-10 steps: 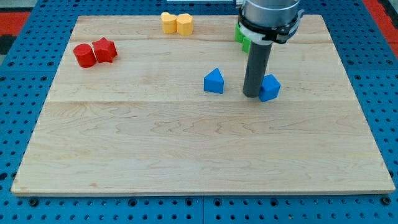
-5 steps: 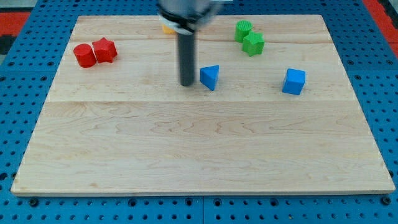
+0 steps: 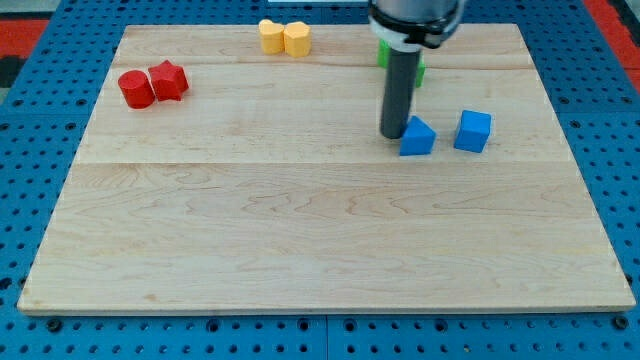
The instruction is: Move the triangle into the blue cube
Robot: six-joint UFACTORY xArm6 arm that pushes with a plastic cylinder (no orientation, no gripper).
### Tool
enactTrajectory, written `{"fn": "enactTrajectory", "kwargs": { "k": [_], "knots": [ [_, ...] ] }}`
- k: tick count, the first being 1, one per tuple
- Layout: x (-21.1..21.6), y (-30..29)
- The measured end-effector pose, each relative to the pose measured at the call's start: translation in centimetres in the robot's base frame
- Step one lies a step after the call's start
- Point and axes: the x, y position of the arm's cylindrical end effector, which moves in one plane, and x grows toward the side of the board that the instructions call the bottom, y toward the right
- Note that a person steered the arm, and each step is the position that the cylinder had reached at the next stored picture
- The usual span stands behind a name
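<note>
The blue triangle (image 3: pixel 418 136) lies on the wooden board right of centre. The blue cube (image 3: pixel 473 131) sits just to its right, with a small gap between them. My tip (image 3: pixel 392 135) stands against the triangle's left side, touching or almost touching it. The rod rises straight up from there and hides part of the green blocks behind it.
Two green blocks (image 3: pixel 416 66) sit behind the rod near the view's top, mostly hidden. A yellow pair (image 3: pixel 284 37) lies at the top centre. A red cylinder (image 3: pixel 135 90) and a red star (image 3: pixel 168 80) sit at the upper left.
My tip has moved right, from the triangle's left side near the board's middle, and the triangle has slid right with it, close to the blue cube. The cube has stayed put.
</note>
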Motion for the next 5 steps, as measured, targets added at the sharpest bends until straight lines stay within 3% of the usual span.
{"fn": "enactTrajectory", "kwargs": {
  "k": [3,4,5],
  "knots": [
    [1.4,0.8],
    [1.3,4.1],
    [-0.2,-0.1]
  ]
}}
